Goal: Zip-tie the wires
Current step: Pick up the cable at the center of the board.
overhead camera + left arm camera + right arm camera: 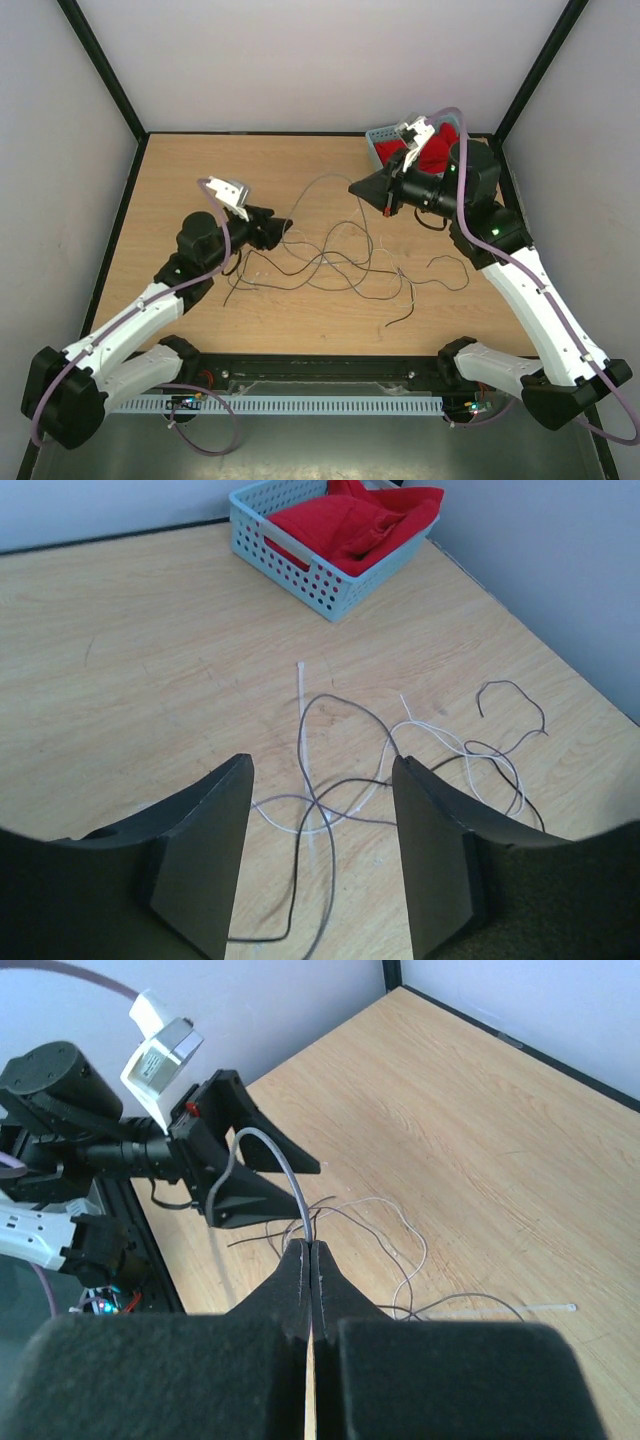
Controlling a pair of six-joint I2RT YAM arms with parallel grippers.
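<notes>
Several thin dark wires (340, 262) lie looped and tangled on the table's middle. My right gripper (354, 189) is shut on one wire, which arches up out of its closed jaws (312, 1245) toward the left gripper. My left gripper (284, 228) is open and empty, well above the table by the tangle's left end. In the left wrist view its fingers (215, 840) frame crossing wires (340, 780) and the zip tie (301, 710), a pale strip lying flat under them. The zip tie's head end also shows in the right wrist view (545, 1307).
A light blue perforated basket (380, 138) holding red cloth (436, 152) stands at the back right, just behind the right arm; it also shows in the left wrist view (300, 575). Black frame posts and pale walls enclose the table.
</notes>
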